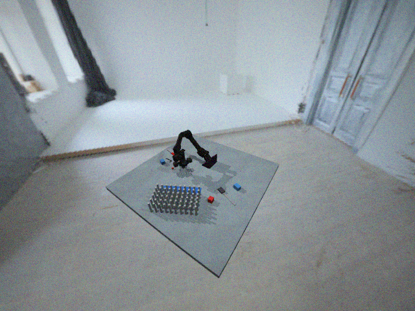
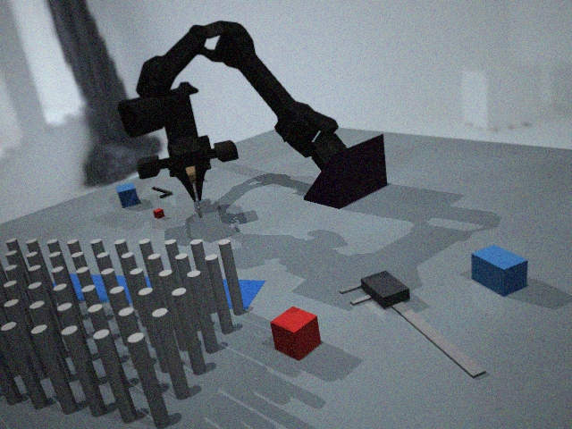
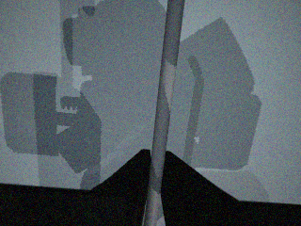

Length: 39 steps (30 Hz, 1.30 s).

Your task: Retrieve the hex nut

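Grips grey metal-shafted tool (image 2: 196, 189) (image 3: 162, 108) in black gripper (image 1: 183, 166) (image 2: 197, 200) (image 3: 154, 158), jaws nearly closed. Hides hex nut, probably, among upright grey metal spacers (image 1: 196, 210) (image 2: 150, 382) toward tabletop's (image 1: 227, 234) (image 2: 517, 406) (image 3: 282, 141) left edge. Risks topples if swung low.

The strip (image 1: 191, 188) (image 2: 249, 287) seems to lie just behind the spacers (image 1: 174, 199) (image 2: 147, 323).

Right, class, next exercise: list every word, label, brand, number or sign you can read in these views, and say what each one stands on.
None: no text can be read in any view.
The blue blocks, red block and metal spacers show plain faces.
The arm is too dark to tell.
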Each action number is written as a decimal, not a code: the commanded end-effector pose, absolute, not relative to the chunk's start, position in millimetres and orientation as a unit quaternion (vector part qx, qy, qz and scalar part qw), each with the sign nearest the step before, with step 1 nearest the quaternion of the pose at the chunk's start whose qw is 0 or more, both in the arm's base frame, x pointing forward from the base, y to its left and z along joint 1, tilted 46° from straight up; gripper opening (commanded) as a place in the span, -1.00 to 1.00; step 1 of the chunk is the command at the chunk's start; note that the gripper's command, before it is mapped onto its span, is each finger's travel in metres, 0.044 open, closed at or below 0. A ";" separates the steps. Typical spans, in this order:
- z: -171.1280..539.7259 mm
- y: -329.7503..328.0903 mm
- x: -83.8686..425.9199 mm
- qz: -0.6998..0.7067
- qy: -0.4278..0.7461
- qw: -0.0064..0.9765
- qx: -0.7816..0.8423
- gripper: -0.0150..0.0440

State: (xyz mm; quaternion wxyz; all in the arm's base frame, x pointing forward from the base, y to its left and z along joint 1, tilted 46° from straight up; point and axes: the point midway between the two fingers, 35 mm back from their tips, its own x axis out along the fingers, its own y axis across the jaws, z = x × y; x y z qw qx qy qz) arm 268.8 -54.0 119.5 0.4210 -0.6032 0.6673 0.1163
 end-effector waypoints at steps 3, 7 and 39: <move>113.7 -60.2 270.0 0.116 0.667 0.418 -0.605 -0.49; 109.1 -64.7 270.9 0.116 0.667 0.419 -0.605 -0.49; 80.8 -95.8 272.8 0.116 0.666 0.423 -0.604 -0.49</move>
